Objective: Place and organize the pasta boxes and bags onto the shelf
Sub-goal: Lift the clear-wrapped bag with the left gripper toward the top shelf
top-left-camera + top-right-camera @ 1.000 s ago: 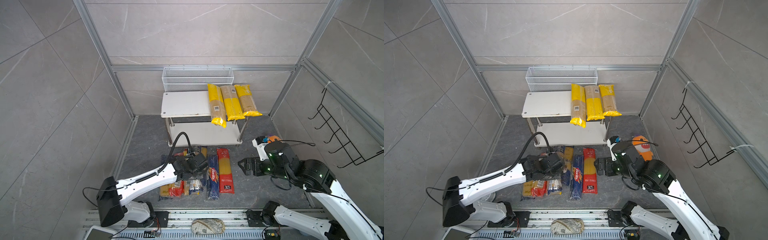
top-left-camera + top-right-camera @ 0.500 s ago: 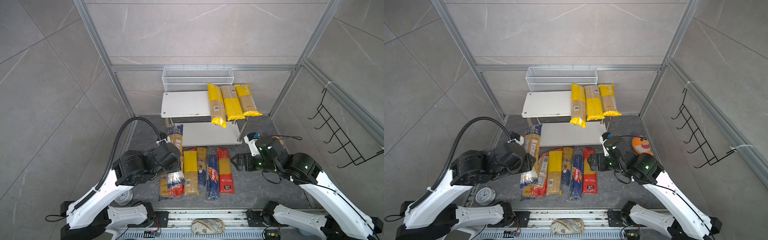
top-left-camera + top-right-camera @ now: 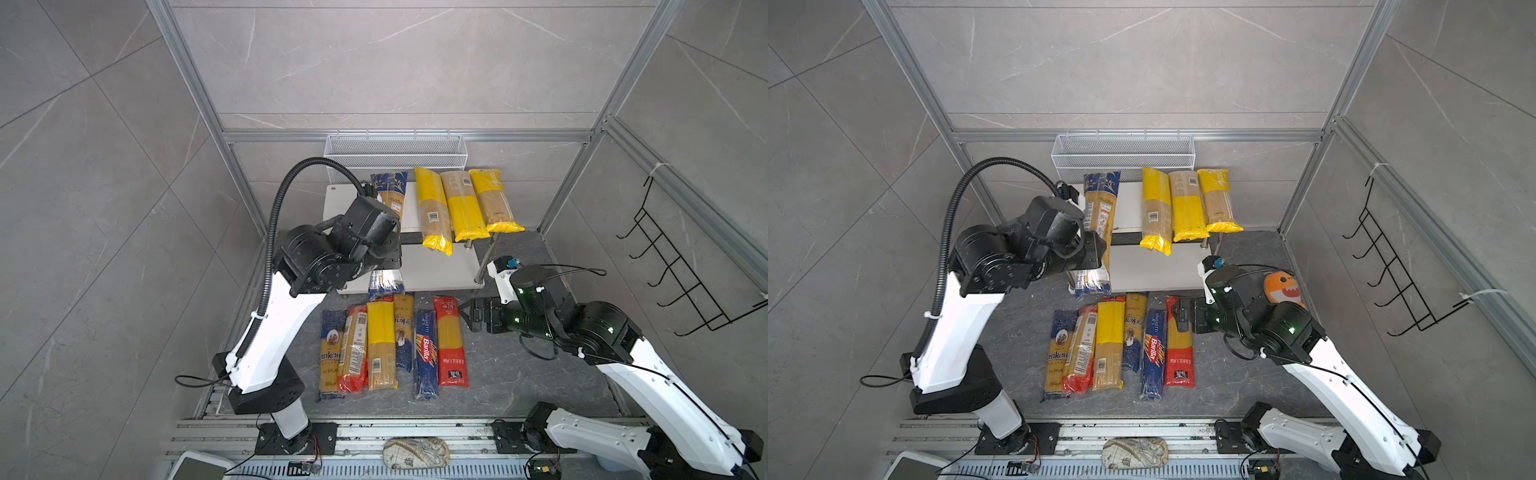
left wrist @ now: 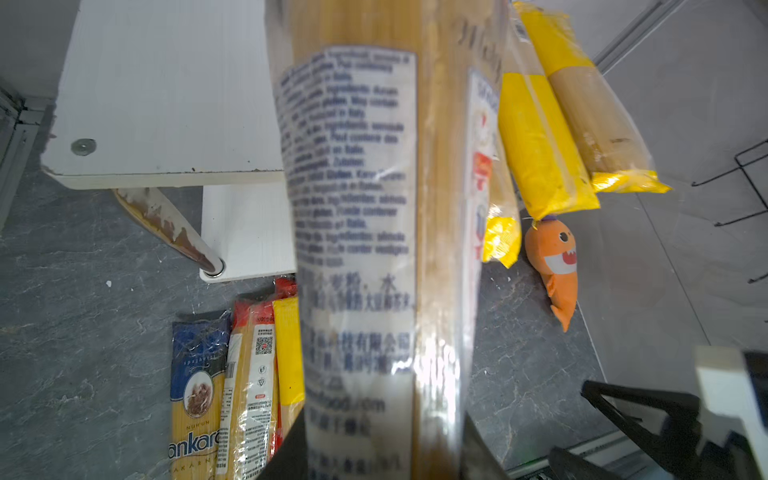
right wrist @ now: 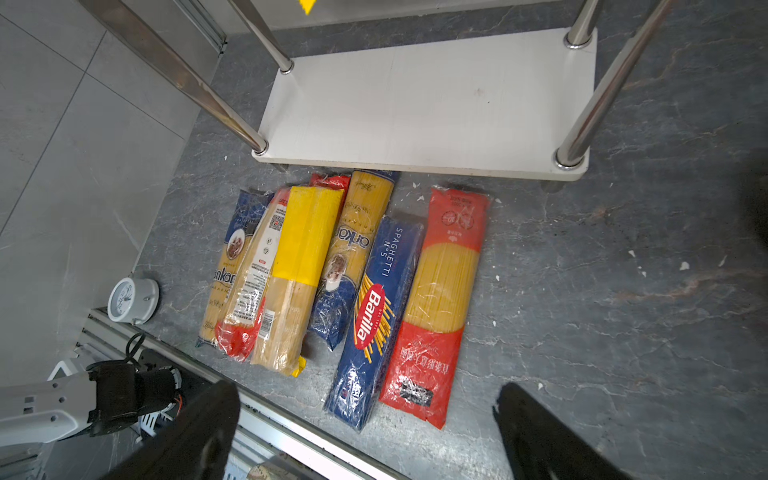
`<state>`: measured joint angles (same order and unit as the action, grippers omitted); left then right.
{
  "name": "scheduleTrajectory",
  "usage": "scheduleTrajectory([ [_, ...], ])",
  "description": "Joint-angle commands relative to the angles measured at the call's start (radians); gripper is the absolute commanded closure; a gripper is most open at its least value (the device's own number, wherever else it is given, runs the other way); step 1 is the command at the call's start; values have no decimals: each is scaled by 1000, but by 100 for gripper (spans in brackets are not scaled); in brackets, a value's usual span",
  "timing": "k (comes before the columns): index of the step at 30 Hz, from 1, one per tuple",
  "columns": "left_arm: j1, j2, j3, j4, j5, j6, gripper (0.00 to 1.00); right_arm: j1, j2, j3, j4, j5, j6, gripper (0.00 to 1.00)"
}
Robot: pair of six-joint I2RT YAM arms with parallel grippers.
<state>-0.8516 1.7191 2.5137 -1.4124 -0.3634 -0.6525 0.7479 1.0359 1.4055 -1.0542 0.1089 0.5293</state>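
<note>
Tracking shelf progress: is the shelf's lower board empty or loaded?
Empty: in the right wrist view the lower board is bare white, nothing resting on it.

Both arms have white shells and black round joints. The left arm (image 3: 282, 332) carries a thick black ribbed hose (image 3: 272, 216). The right arm (image 3: 665, 395) shows small green lights (image 3: 515, 320) and thin black cables (image 3: 582, 270).

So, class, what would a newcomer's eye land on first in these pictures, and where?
The left gripper holds a blue-ended spaghetti bag aloft at the shelf. Three yellow packs lie on its top board's right end. A row of packs lies on the floor in front, the open right gripper beside it.
</note>
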Motion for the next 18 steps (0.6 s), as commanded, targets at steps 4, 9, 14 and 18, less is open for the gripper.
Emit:
scheduleTrajectory([
  [4, 158, 31, 69, 318, 202, 123, 100, 5, -37, 25, -8, 79, -12, 0],
  [9, 190, 130, 154, 369, 295, 146, 97, 4, -39, 42, -36, 126, -16, 0],
  [14, 228, 177, 132, 449, 378, 138, 96, 5, -40, 61, -60, 173, -10, 0],
  [18, 262, 208, 139, 495, 412, 123, 94, 4, -64, 65, -89, 207, 3, 0],
])
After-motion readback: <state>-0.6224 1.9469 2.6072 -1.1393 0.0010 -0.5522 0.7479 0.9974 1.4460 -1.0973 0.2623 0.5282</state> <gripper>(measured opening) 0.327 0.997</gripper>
